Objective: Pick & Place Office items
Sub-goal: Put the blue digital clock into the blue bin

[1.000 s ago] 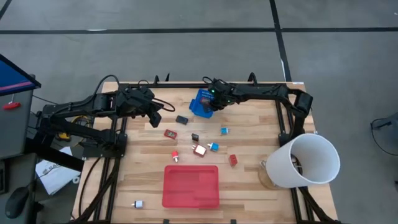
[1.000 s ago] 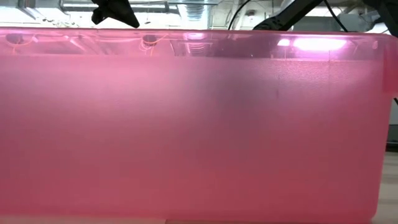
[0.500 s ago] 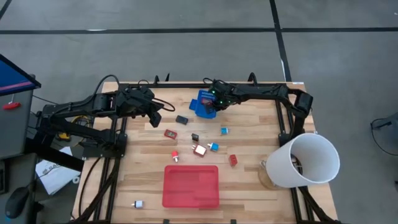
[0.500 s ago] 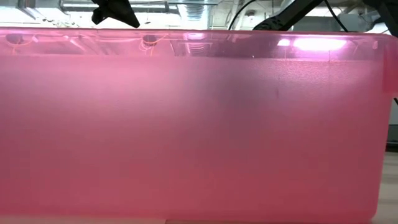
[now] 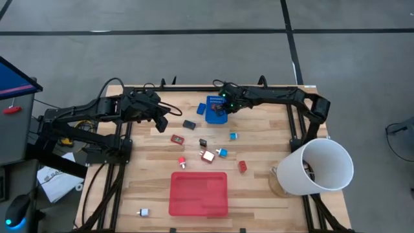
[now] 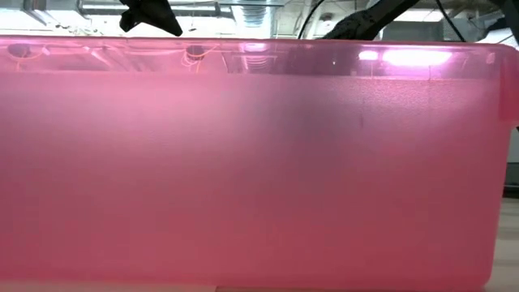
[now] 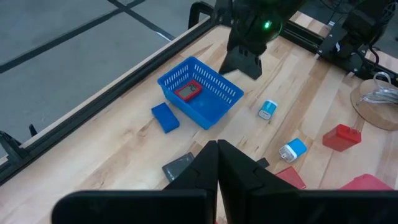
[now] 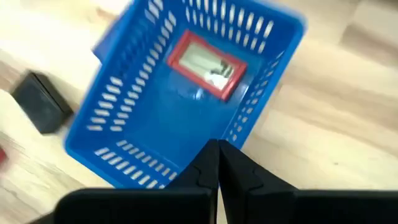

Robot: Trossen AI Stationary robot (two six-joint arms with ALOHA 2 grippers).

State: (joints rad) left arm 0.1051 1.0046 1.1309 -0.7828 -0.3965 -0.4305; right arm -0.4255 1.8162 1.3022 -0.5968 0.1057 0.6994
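Note:
Several small office items lie scattered on the wooden table: a black one (image 5: pixel 189 124), red ones (image 5: pixel 176 138) (image 5: pixel 242 166) and blue-and-white ones (image 5: pixel 233 136) (image 5: pixel 222 153). A red-framed piece (image 8: pixel 208 64) lies inside the small blue bin (image 5: pixel 217 113), and a blue block (image 7: pixel 165 117) rests beside the bin. My right gripper (image 7: pixel 244 65) is shut with nothing in it, hanging just above the table by the bin's right side. My left gripper (image 7: pixel 217 146) is also shut on nothing and is raised over the table's far left part.
The flat red tray (image 5: pixel 198 193) sits near the front edge and its wall (image 6: pixel 243 162) fills the low view. A white item (image 5: pixel 143 211) lies near the front left corner. A large white cup (image 5: pixel 320 167) stands at the table's right edge.
My right gripper has moved only slightly, staying shut. More of the bin's inside shows now.

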